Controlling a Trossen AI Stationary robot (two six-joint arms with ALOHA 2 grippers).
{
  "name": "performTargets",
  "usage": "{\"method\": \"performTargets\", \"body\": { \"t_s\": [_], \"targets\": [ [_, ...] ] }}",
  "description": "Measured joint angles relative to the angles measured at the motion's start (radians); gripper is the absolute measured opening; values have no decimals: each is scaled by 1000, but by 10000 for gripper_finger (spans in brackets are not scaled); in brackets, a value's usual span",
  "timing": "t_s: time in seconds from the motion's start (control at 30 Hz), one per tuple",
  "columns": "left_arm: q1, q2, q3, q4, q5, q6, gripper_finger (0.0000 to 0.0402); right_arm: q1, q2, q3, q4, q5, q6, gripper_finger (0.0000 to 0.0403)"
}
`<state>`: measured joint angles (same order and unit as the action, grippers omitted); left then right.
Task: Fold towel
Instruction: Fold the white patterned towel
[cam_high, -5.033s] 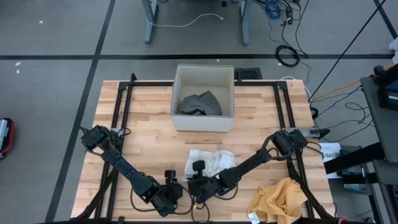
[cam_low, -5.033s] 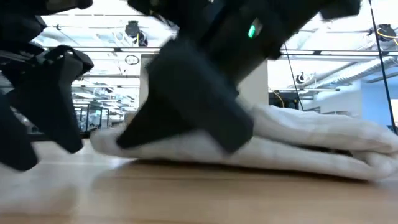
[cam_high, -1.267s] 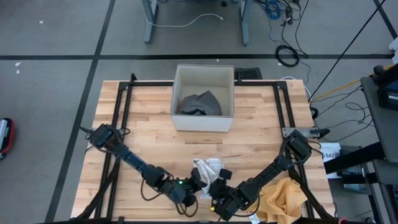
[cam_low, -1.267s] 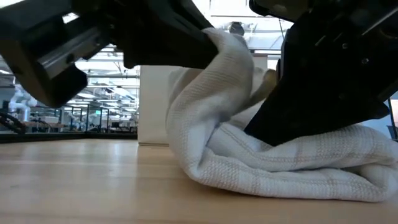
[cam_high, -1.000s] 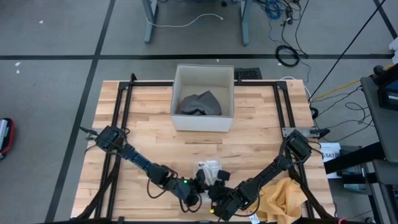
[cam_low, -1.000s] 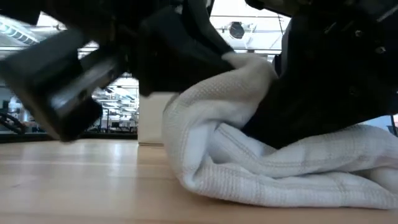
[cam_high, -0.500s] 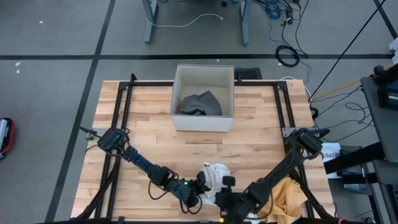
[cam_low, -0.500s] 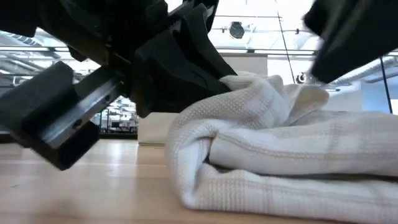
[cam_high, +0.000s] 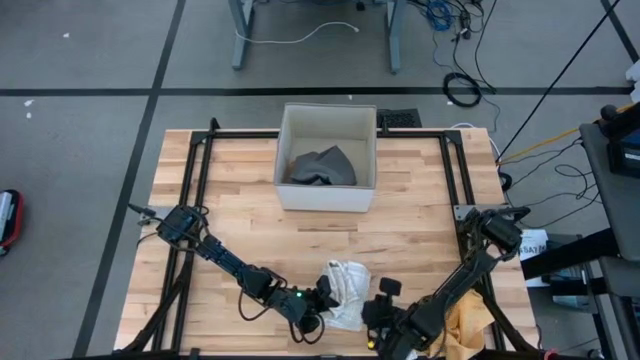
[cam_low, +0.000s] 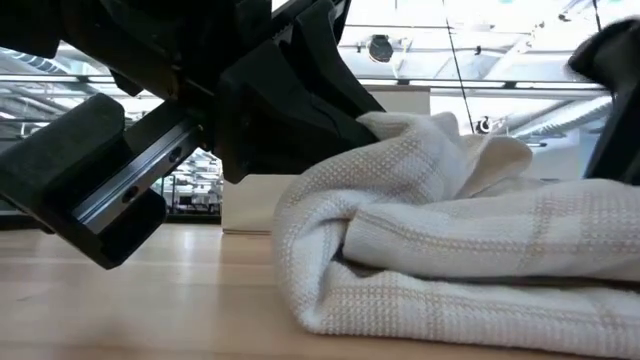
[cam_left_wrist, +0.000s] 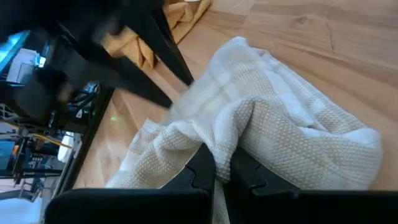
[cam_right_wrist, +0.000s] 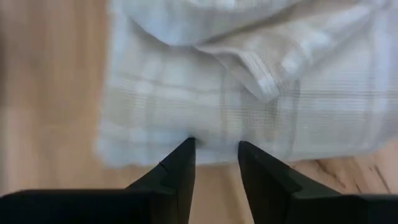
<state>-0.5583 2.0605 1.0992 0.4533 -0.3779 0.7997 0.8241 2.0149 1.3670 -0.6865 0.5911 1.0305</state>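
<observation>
The white waffle-weave towel (cam_high: 350, 287) lies in a thick folded bundle near the table's front edge, its underside on the wood (cam_low: 450, 270). At the bundle's left side my left gripper (cam_high: 324, 295) is shut on a raised fold of the cloth. To the right of the bundle my right gripper (cam_high: 384, 291) is open. In its wrist view the fingers (cam_right_wrist: 186, 165) stand apart above the towel's edge (cam_right_wrist: 205, 134), with nothing between them. My left gripper pinches a raised fold of the towel (cam_left_wrist: 219, 142) between its two fingers, at the bundle's upper left. It comes in slanting down from the table's left. The fold holds several layers. It stands lifted above the rest of the towel (cam_low: 372, 128), which lies on the table.
A white box (cam_high: 327, 190) with a grey cloth (cam_high: 322, 165) in it stands at the middle back. A yellow cloth (cam_high: 462, 318) lies at the front right corner, beside my right arm. Black frame rails (cam_high: 200, 190) run along the table's sides.
My right gripper has drawn back off the towel, toward the table's right edge and a little up, its fingers now apart where they were shut before. The towel's top layers have sunk flatter where it left. My left gripper has closed on a fold of the towel.
</observation>
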Motion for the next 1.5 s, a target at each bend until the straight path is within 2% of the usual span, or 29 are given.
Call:
{"method": "performTargets", "body": {
  "t_s": [0.27,0.47,0.6,0.77,0.9,1.03,1.2,1.33,1.5],
  "targets": [
    [-14,0,0,11,11,68,19,-63,74,2,55,6,-86,112],
    [-22,0,0,40,94,88,19,-89,77,2,76,12,-131,112],
    [-21,0,0,73,109,127,19,-112,77,1,117,6,-171,112],
    [8,-1,0,38,132,69,19,-118,78,0,135,4,-205,112],
    [16,-2,0,4,159,-1,19,-108,61,0,93,4,-205,116],
    [17,-3,0,-16,164,-9,19,-96,9,-1,35,7,-199,130],
    [15,-3,0,-21,173,-14,20,-82,-31,-1,97,109,-217,152],
    [15,-3,0,-23,177,-35,39,-89,-25,0,206,110,-283,171],
    [15,-3,1,-23,177,-88,93,-95,-20,-1,217,111,-312,186]
  ]
}}
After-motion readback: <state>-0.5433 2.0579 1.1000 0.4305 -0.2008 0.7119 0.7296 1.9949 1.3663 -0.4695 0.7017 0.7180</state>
